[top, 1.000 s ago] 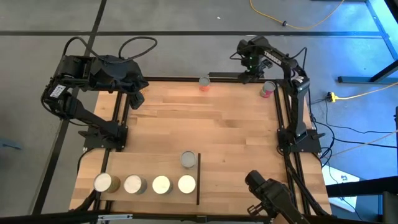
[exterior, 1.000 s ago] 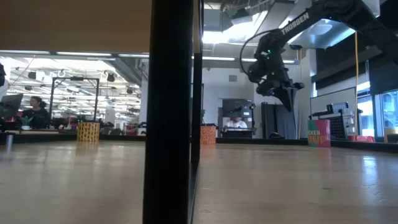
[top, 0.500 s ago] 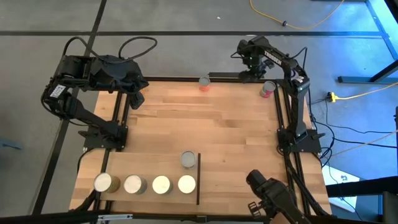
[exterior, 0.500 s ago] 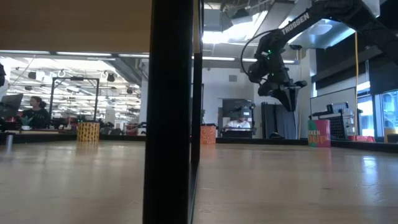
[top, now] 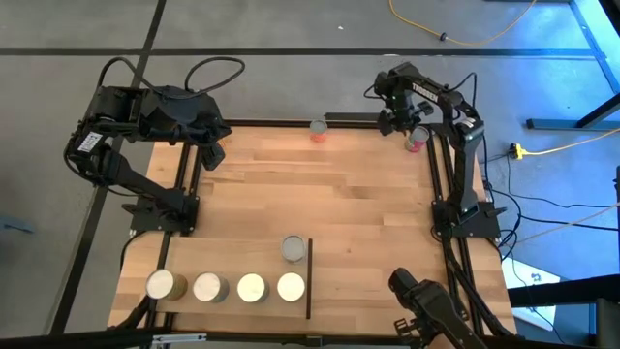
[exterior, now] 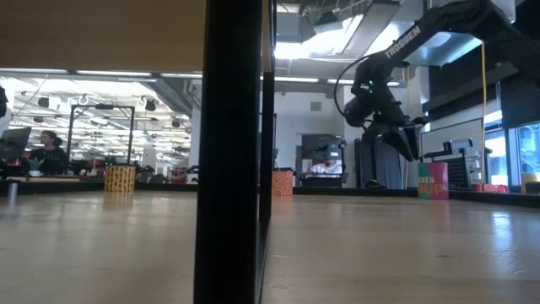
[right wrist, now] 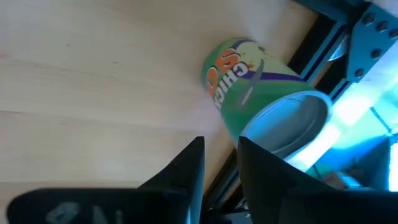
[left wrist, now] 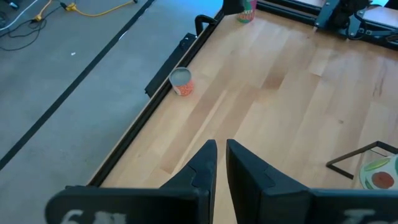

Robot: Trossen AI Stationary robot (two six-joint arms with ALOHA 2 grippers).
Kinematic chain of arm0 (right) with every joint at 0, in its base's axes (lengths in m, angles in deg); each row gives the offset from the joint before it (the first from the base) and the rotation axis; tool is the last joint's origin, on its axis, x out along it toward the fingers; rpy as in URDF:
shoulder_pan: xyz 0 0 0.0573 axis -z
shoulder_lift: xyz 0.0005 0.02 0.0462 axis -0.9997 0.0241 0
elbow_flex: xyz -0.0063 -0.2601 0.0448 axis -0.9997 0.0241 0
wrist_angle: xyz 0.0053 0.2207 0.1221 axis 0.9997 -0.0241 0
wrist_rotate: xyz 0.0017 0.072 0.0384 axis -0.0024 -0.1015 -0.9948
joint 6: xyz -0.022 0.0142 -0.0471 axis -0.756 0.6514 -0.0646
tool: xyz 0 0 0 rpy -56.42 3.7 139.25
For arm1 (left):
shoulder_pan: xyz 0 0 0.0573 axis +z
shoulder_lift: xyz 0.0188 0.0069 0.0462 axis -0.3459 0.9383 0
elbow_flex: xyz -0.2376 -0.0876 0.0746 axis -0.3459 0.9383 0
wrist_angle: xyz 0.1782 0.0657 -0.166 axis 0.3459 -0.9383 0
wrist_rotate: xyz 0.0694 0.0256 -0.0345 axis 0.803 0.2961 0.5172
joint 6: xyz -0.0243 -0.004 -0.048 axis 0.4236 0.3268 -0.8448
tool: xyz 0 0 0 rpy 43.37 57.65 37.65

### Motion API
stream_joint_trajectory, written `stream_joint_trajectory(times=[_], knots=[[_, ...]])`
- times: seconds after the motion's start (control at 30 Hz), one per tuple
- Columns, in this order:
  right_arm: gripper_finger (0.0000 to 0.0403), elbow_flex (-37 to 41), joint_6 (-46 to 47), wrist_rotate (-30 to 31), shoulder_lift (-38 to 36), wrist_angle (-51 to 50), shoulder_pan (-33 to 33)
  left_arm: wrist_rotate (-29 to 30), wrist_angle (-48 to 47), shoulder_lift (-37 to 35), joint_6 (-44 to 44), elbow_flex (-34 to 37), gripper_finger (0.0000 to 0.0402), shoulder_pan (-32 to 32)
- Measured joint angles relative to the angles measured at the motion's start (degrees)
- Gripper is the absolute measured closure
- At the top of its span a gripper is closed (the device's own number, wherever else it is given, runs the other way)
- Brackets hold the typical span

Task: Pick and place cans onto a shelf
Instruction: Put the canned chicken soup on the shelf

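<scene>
A green can (right wrist: 249, 81) with a silver top stands upright in the table's far right corner (top: 417, 142), next to the black frame. My right gripper (top: 405, 124) hangs open just above it and a little to its left (exterior: 411, 152), touching nothing; both fingertips (right wrist: 219, 140) show in front of the can. An orange can (top: 318, 129) stands at the far edge. Several cans, five of them (top: 251, 288), stand on the light-wood shelf (top: 213, 257) at the near left. My left gripper (top: 215, 155) waits raised at the far left, open by a narrow gap (left wrist: 221, 143).
The black frame rail (top: 438, 174) runs close behind the green can along the table's right edge. The shelf's black bar (top: 308, 276) stands near the table's middle front and fills the low view's centre (exterior: 232, 152). Bare wood (top: 329, 194) lies between the shelf and the far cans.
My right gripper has sunk and gone toward the table's right edge, closing in on the green can in the far right corner, with its wrist rolling a little. Its fingers have spread apart. The cans and my left arm have kept still.
</scene>
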Motion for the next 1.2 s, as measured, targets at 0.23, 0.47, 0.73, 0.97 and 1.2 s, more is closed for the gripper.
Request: stream_joint_trajectory(times=[0.23,0.47,0.73,0.97,1.2], knots=[[0.0306,0.0,0.6,0.7,-2.1,0.1,0.1,0.0,0.0,0.0,0.0,0.0,0.0374,0.0],[0.0306,0.1,1.9,-0.2,-2.7,0.1,1.6,0.0,0.0,0.0,-0.7,0.0,0.0374,0.0],[0.0306,3.2,1.7,-1.0,-2.7,0.1,2.2,0.0,0.0,0.0,-1.8,0.0,0.0374,0.0],[0.0306,9.1,0.3,0.0,-2.7,0.1,2.7,0.0,0.0,0.0,-1.8,0.0,0.0374,0.0],[0.0306,12.4,-0.2,3.3,-2.8,1.7,2.8,0.0,0.0,0.0,-1.5,0.0,0.0374,0.0]])
